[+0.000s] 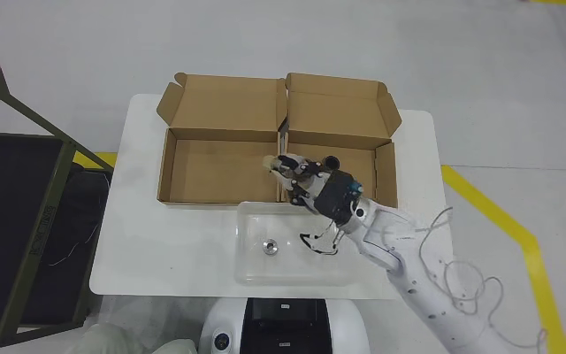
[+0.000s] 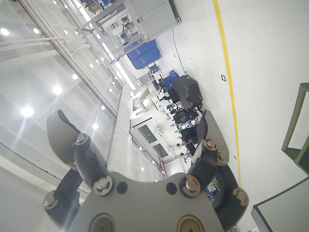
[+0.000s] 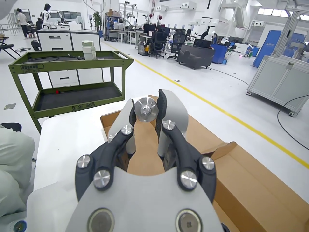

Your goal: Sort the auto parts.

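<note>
We see the right fingers (image 3: 172,108) closed on a round silver auto part (image 3: 146,109). They grip it across its rim, with its flat face turned back toward the wrist.

From above, the right arm holds the part over the shared wall between 2 open cardboard boxes, the left box (image 1: 217,173) and the right box (image 1: 354,168). The part appears to sit just on the left box's side of that wall. We judge the coming move to be a release into that box, and so close to the wall it could clip the edge.

Nearer the robot, a clear tray (image 1: 243,270) touches the boxes and holds 1 more silver part (image 1: 270,248).

The left fingers (image 2: 59,127) are spread apart and empty, pointing out at the room. The white counter (image 1: 137,226) carries everything, and a green cart (image 3: 72,73) stands beside it.
</note>
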Controlling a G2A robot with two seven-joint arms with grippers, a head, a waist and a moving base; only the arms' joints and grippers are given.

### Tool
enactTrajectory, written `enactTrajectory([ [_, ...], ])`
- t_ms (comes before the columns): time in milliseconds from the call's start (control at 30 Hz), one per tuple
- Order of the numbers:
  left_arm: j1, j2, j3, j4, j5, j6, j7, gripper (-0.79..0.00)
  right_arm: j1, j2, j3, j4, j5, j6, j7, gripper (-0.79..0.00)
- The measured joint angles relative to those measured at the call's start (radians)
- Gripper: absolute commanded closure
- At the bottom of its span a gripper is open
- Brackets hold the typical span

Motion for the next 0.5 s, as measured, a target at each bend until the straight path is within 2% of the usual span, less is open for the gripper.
enactTrajectory([
  [333,0.000,0.000,0.000,0.000,0.000,0.000,0.000,-0.785,0.087,-0.039,-0.088,0.115,0.032,0.040,0.112,0.000],
  [500,0.000,0.000,0.000,0.000,0.000,0.000,0.000,-0.785,0.158,-0.069,-0.147,0.196,0.060,0.050,0.211,0.000],
])
